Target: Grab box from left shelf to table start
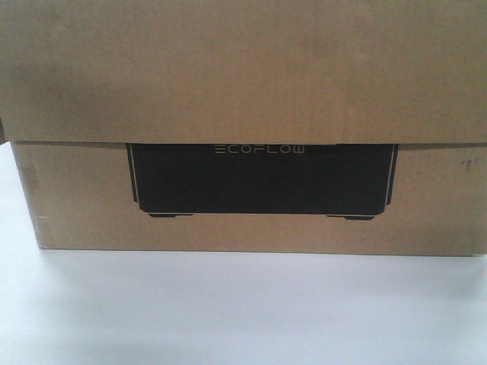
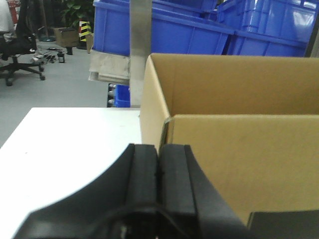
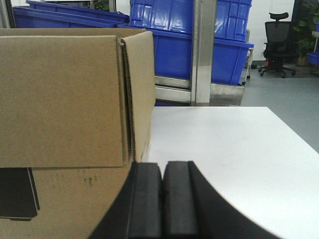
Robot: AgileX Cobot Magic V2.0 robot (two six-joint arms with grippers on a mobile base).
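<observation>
The brown cardboard box with its black "ECOFLOW" panel fills the front view and rests on the white table. In the left wrist view the box stands to the right, and my left gripper is shut with nothing between its pads, right at the box's left corner. In the right wrist view the box is on the left, its lid overhanging, and my right gripper is shut and empty beside the box's right corner. The shelf shows behind as a steel rail and upright post.
Blue plastic bins sit on the rack beyond the table. Office chairs stand on the grey floor at both sides. Bare white tabletop lies beside each end of the box.
</observation>
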